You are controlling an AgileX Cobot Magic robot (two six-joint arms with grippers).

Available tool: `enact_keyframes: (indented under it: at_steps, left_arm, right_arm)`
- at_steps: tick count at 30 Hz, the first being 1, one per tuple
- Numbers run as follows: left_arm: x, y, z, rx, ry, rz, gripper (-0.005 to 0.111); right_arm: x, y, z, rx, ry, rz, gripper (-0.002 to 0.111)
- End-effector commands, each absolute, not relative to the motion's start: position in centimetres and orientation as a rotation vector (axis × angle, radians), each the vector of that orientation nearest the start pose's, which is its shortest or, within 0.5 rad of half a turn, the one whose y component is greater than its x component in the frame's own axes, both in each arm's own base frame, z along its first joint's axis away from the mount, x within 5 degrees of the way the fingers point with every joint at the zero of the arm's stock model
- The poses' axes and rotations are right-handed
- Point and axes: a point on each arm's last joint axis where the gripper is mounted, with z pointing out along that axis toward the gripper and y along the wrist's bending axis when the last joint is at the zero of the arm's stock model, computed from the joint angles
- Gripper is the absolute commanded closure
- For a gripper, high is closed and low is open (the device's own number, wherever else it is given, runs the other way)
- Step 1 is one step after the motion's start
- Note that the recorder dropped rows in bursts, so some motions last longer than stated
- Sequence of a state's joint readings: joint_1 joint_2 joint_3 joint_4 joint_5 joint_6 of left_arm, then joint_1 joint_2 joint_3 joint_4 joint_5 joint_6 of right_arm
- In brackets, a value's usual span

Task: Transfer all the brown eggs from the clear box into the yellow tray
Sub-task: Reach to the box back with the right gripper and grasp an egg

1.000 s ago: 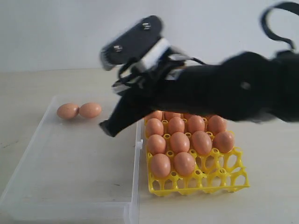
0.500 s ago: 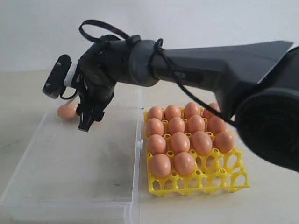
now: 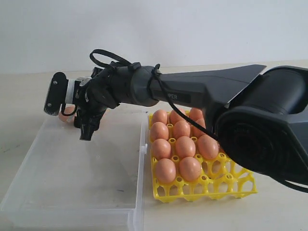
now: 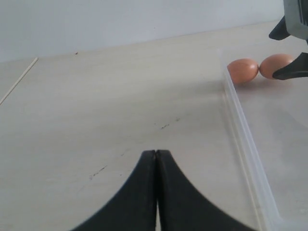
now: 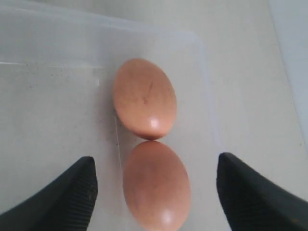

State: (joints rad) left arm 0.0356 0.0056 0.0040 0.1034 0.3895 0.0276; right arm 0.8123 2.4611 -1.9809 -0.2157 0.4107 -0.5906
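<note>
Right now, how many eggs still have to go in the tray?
Done: the tray is nearly full. Two front cups look empty, though the arm hides part of it.
In hand: nothing yet. The right gripper is open, with its fingers either side of the nearer egg in the box.
Left: that egg and the other egg touching it, so two.

The only writing I can make out from here is small pale lettering (image 3: 179,97) on the dark right arm (image 3: 216,86), reading roughly "PER", with anything before it too unclear to read.
</note>
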Motion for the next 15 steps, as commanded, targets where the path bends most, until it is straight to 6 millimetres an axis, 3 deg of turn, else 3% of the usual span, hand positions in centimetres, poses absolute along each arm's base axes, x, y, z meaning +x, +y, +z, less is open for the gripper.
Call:
enact_keyframes:
  at_steps: [1,9,13,15]
  left_arm:
    - [5.2,0.5,17.9,0.057,1.863,0.135,0.107]
    - [5.2,0.5,17.9,0.057,1.863,0.135,0.107]
    - [5.2,0.5,17.9,0.057,1.863,0.135,0.107]
    - [5.2,0.5,17.9,0.057,1.863,0.135,0.107]
  right_arm:
    - [39.1,38.9,12.6,-1.641,1.669,-0.087,0.041]
    - [39.5,38.8,9.9,-1.633,1.693,-0.063,0.041]
    - [40.4,38.5,10.1,-1.574,1.652,-0.056,0.041]
    - [40.5,38.0,9.8,-1.591,1.688,-0.066,0.051]
